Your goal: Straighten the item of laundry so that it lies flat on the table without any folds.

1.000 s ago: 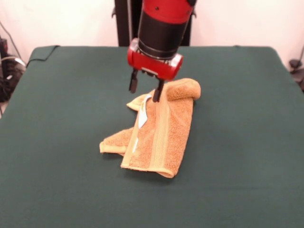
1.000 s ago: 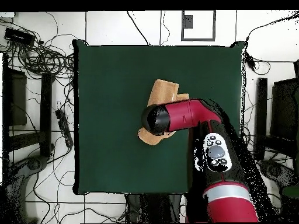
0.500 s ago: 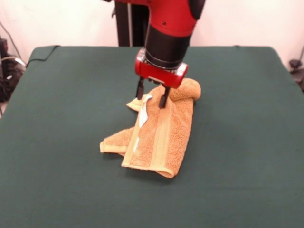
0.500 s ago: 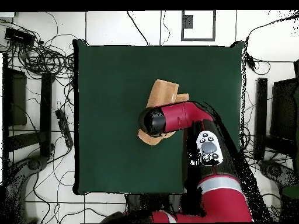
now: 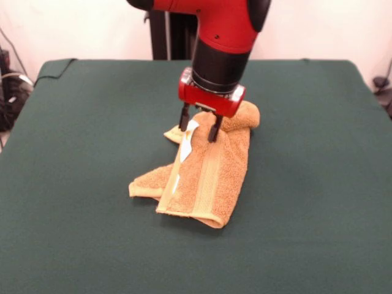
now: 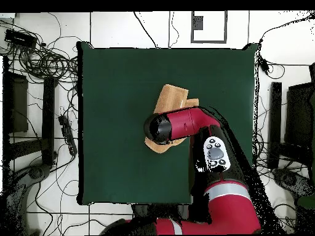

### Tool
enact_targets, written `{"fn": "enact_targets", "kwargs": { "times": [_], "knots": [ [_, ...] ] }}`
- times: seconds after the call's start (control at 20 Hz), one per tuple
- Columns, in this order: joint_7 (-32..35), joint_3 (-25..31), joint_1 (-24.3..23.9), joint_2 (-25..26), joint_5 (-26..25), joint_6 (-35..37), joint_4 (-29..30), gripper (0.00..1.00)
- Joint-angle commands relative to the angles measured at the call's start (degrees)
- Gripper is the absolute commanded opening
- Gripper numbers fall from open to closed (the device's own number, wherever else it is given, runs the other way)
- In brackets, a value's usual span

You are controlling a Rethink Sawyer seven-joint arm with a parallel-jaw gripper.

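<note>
The item of laundry [image 5: 208, 177] is an orange-tan towel lying crumpled and folded over itself near the middle of the table [image 5: 79, 122]. It has a rolled hump at its far end, a pale woven band running down it and a white label [image 5: 186, 142] showing. My gripper [image 5: 198, 127] is open just above the towel's far part, with one finger on each side of the label's upper end and nothing held. In the overhead view the arm [image 6: 184, 123] covers the gripper, and the towel [image 6: 170, 98] shows on both sides of it on the table [image 6: 117, 92].
Cables [image 6: 43, 58] and dark equipment [image 6: 13, 101] lie on the floor round the table in the overhead view. A black post [image 5: 174, 30] stands behind the table, and more cables [image 5: 11, 86] sit at the left edge of the front view.
The gripper has come down and shifted a little to the right in the front view, so its open fingers now stand over the towel's label. The towel has not moved.
</note>
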Motion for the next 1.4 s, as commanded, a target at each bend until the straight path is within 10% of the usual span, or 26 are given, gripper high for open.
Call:
{"fn": "enact_targets", "kwargs": {
  "times": [0.05,1.4],
  "knots": [
    [-4.38,1.94,0.53,-1.94,-0.35,3.62,1.51,1.0],
    [-3.05,-1.54,1.97,2.1,-5.21,3.93,-0.3,1.0]
  ]
}}
